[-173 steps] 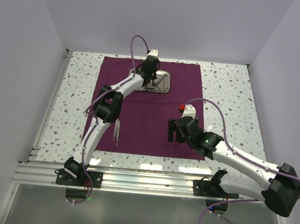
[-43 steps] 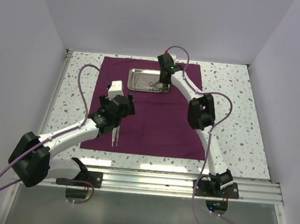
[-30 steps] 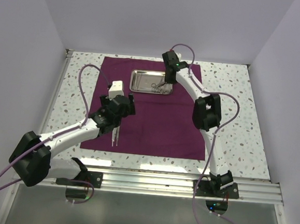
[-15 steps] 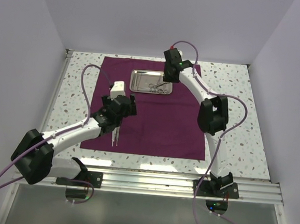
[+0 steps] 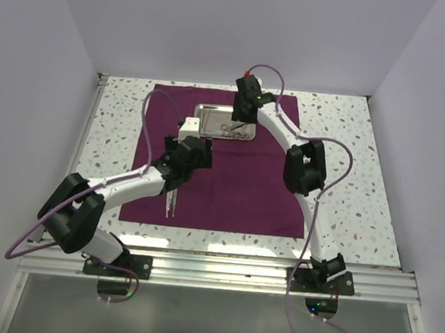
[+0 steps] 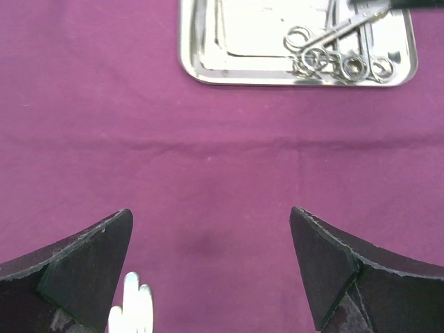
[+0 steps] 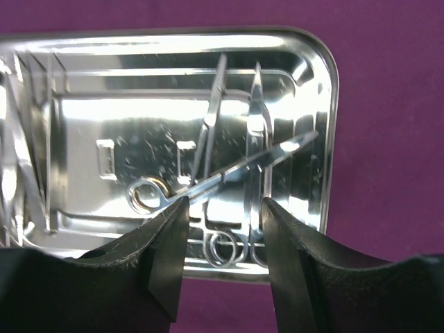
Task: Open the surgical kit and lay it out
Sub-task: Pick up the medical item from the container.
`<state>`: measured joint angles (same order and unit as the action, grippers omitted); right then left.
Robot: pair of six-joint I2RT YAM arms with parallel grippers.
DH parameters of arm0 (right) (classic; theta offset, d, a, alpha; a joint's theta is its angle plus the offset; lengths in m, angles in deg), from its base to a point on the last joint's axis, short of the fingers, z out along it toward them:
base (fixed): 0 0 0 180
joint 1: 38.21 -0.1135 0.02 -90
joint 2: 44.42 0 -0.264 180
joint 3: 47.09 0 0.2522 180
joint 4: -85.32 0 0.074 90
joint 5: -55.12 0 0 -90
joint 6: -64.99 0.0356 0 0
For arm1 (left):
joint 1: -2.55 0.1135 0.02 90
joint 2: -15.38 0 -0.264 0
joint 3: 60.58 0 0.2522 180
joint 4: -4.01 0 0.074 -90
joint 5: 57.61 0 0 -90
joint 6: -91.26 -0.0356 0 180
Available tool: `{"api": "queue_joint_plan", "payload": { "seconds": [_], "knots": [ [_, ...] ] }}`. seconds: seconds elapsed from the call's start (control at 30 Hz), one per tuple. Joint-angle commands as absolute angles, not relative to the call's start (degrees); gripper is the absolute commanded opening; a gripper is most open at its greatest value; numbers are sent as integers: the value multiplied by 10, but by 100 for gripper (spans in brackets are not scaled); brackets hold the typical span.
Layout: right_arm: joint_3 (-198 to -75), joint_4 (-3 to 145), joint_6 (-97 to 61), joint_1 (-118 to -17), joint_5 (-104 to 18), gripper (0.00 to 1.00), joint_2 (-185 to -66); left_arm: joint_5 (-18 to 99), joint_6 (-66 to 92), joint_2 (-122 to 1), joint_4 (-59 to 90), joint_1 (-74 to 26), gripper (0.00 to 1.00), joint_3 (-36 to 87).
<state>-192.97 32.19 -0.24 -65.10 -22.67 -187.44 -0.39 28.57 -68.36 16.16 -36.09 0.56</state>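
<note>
The dark purple cloth (image 5: 236, 191) of the surgical kit lies spread flat on the table. At its far edge sits the steel tray (image 5: 209, 118), holding several ring-handled scissors and forceps (image 6: 333, 59). My right gripper (image 7: 222, 229) hovers open over the tray's right end (image 7: 326, 139), its fingertips (image 7: 170, 243) on either side of the ring handles; one pair of scissors (image 7: 229, 173) lies slanted just beyond the tips. My left gripper (image 6: 211, 263) stands wide open above bare cloth (image 6: 208, 159), short of the tray (image 6: 236, 35). Silver tweezers (image 5: 172, 203) rest on the cloth behind it.
Speckled tabletop (image 5: 345, 176) surrounds the cloth. White walls close the cell on three sides. The aluminium rail (image 5: 214, 270) with both arm bases runs along the near edge. The tip of the tweezers (image 6: 132, 312) shows beside my left finger.
My left gripper has moved back and slightly left, away from the tray. My right gripper has moved forward over the tray's right end, shifting a little left.
</note>
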Motion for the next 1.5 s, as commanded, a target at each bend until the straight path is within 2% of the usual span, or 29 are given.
{"api": "queue_joint_plan", "payload": {
  "seconds": [0.0, 0.23, 0.53, 0.9, 1.0, 1.03, 1.13, 1.23, 1.47],
  "knots": [
    [-1995, 335, 11, -651, -240, 50, -1896, 12, 269, -700, 114, -356, 99, 29],
    [-2030, 319, 28, -652, -222, 50, -1943, 18, 257, -714, 95, -355, 99, 14],
    [-1980, 313, 29, -652, -162, 50, -1922, 37, 251, -733, 70, -351, 99, 4],
    [-2028, 301, 23, -649, -154, 50, -1969, 45, 243, -757, 63, -345, 99, 9],
    [-2042, 302, 25, -647, -163, 31, -1992, 45, 242, -762, 63, -341, 99, 9],
    [-2046, 302, 27, -646, -167, 18, -1998, 45, 242, -764, 63, -339, 99, 8],
    [-2047, 304, 29, -643, -172, 7, -2011, 48, 241, -768, 62, -335, 99, 7],
    [-2047, 309, 30, -643, -175, 0, -2016, 53, 241, -776, 58, -330, 99, 9],
    [-2026, 325, 28, -643, -168, 0, -1974, 61, 241, -794, 60, -330, 99, 20]
  ]
}}
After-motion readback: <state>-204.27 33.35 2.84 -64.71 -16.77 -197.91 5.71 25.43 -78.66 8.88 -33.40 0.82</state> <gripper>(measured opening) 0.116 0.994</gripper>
